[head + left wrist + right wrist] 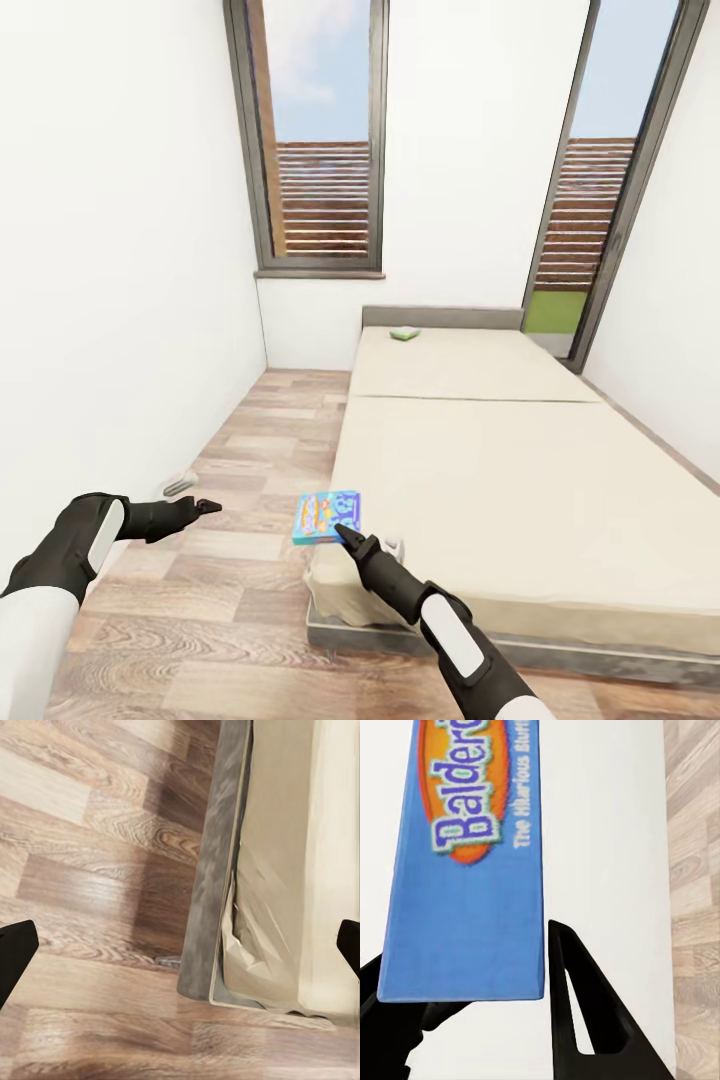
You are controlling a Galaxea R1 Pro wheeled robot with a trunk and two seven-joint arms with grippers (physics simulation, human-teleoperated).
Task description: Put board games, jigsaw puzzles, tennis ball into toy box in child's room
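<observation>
Board game (327,516), blue, flat, stiff and probably light, sits pinched by its edge in my right claw (345,533), while my left claw (208,506) hangs open.

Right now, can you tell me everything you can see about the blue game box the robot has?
The blue board game is a small, flat rectangular box that looks like printed cardboard. Its lid is bright blue with an orange oval and purple-blue lettering that starts "Balder", plus a smaller line, "The Hilarious Bluff...". It is held up in the air near the foot corner of the bed, over the edge of the mattress and the wooden floor. The right gripper clamps one end between its black fingers. Nothing else touches it.
</observation>
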